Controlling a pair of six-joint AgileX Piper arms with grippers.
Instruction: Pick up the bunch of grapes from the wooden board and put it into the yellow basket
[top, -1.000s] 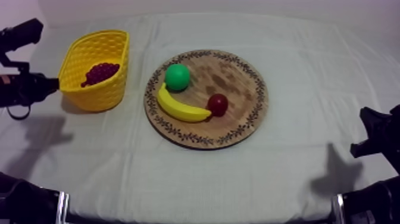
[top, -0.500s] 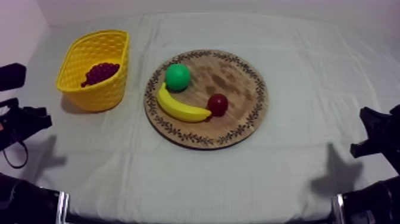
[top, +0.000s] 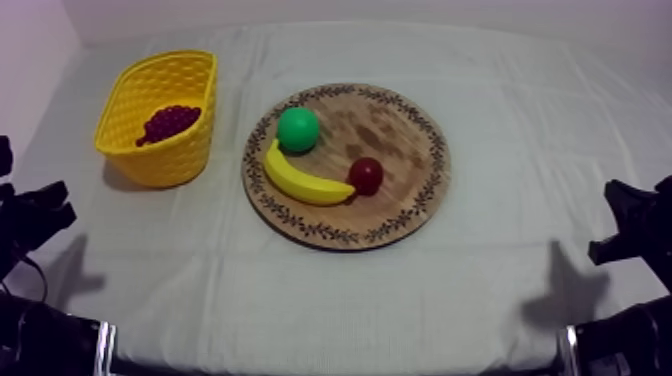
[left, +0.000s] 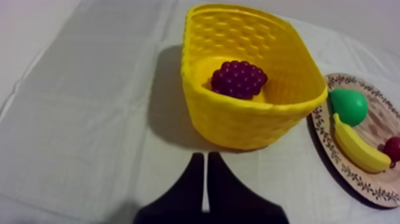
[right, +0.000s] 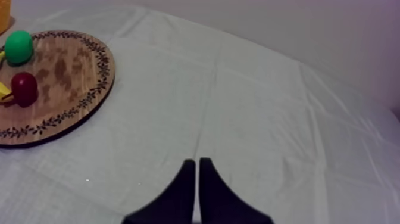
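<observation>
The bunch of grapes (top: 168, 122) lies inside the yellow basket (top: 150, 165), down on its floor and toward its right wall, dark purple against the yellow weave. The basket stands at the far left of the desk (top: 520, 110), on the grey-white cloth, near the wooden board (top: 395, 125) but not touching it: a strip of cloth shows between them. The board lies flat at the middle of the desk, its patterned rim clear all round. Two toy fruits lie on its left half, and a third just right of its middle. A green pear (top: 298, 128) sits at the far left of the board. A banana (top: 300, 180) lies just on the near side of the pear, curved, with its right end at a small red fruit (top: 365, 175). The right half of the board is bare wood but for the small red fruit near the middle. The left arm (top: 30, 215) sits low at the left edge of the desk, nearer than the basket. Its jaws are closed on nothing: the two black fingers (left: 193, 187) lie together as a narrow wedge that points at the basket's near wall and stands apart from it, over bare cloth. The right arm (top: 635, 225) sits low at the right edge of the desk. Its jaws are likewise pressed together and hold nothing, the fingers (right: 181, 193) forming a narrow wedge over bare cloth, to the right of the board and well apart from it.
</observation>
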